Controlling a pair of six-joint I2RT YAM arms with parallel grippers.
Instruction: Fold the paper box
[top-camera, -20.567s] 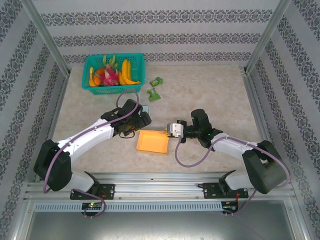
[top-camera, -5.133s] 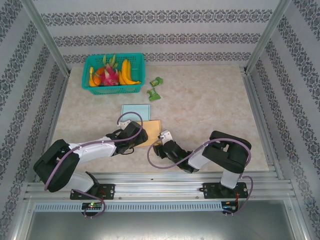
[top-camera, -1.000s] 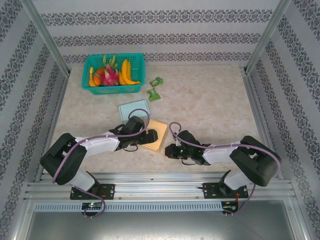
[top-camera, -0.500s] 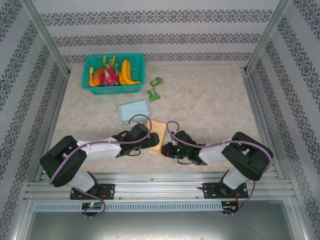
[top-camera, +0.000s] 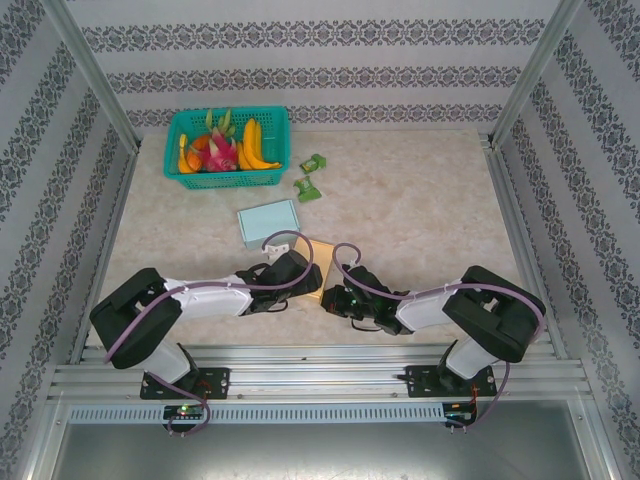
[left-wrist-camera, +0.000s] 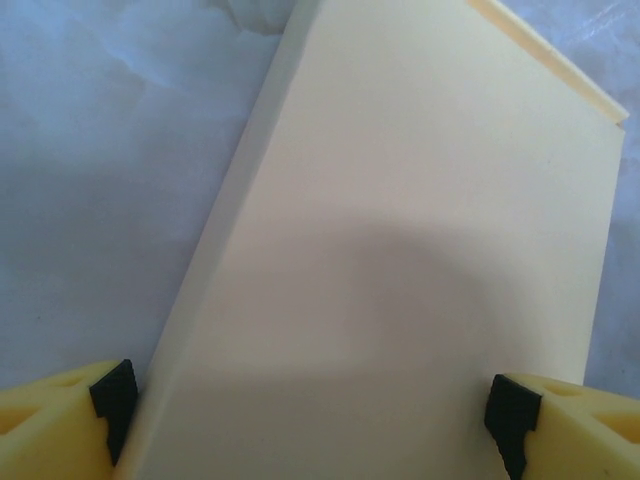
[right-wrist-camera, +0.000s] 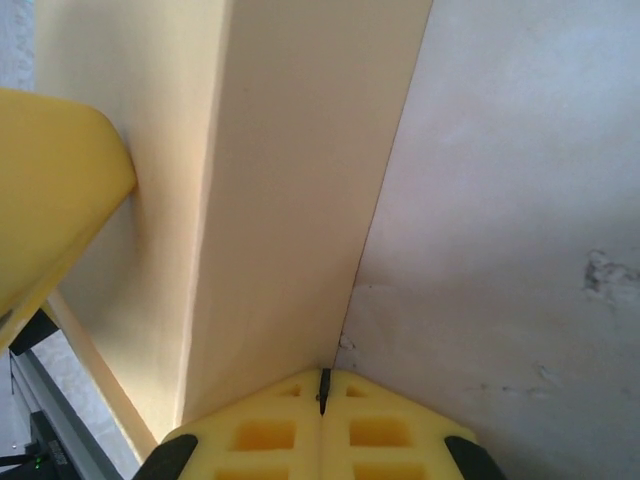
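Marbled tabletop (top-camera: 420, 200) near the front rail, with the paper box (top-camera: 321, 268) now hemmed in tight between both arms and showing far narrower than much earlier, when it lay broad and open to view; probably a side wall being pushed upright, so the fold looks under way but not finished. Left gripper (left-wrist-camera: 315, 405) spread wide over the box's broad face, touching it, clamping nothing. Right gripper (right-wrist-camera: 322, 400) fully closed and holding nothing, tip butted against the foot of the box's standing wall, right where it meets the tabletop.
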